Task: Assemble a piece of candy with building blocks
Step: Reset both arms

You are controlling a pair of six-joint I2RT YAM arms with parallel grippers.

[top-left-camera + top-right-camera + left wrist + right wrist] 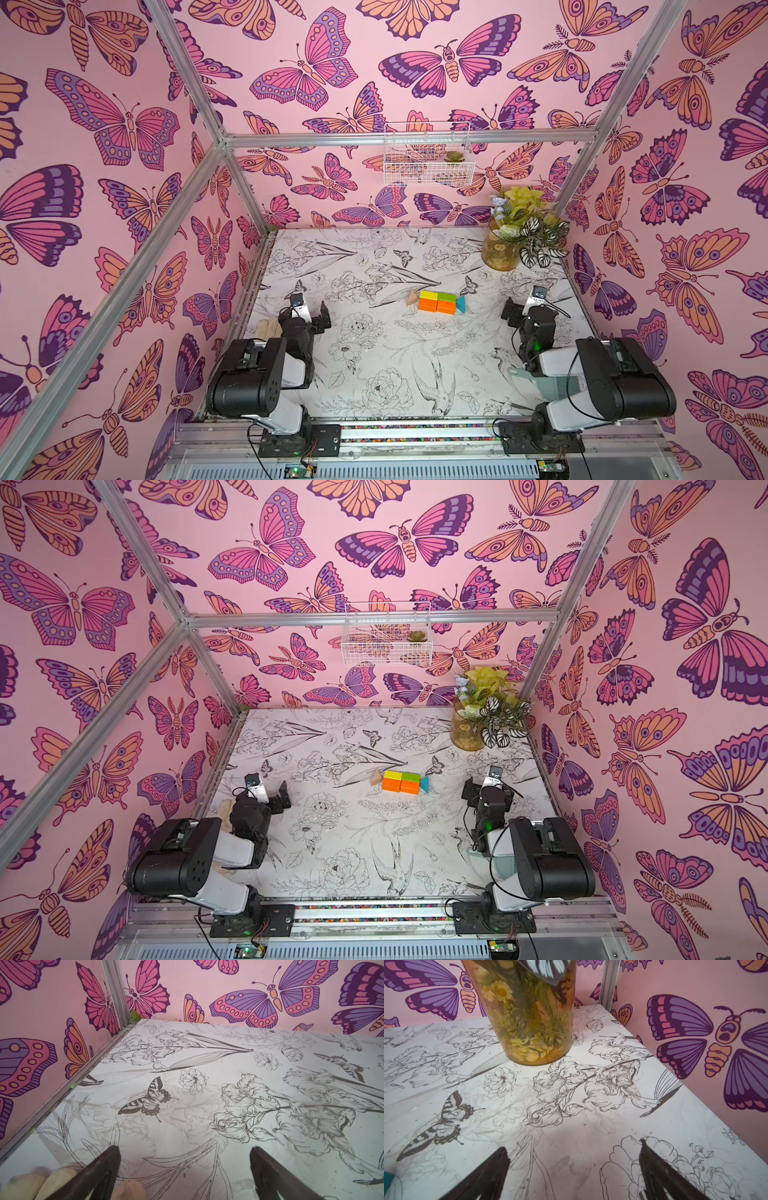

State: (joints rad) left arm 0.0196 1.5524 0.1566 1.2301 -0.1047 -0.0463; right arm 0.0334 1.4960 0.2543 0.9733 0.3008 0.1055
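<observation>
In both top views the building blocks lie together mid-table as the piece of candy (437,301) (400,782). A yellow brick (428,296) and a green brick (447,297) make the far row, and two orange bricks (437,306) make the near row. A tan triangle (412,298) sits at the left end and a teal triangle (460,304) at the right end. My left gripper (308,311) (184,1153) hovers open and empty, well left of the candy. To the candy's right my right gripper (532,308) (573,1147) is open and empty. Neither wrist view shows the blocks.
A glass vase of plants (500,249) (529,1022) stands at the back right corner. A wire basket (428,160) hangs on the back wall. A pale cloth-like thing (269,328) (56,1178) lies by the left arm, and a teal scoop (548,382) lies under the right arm.
</observation>
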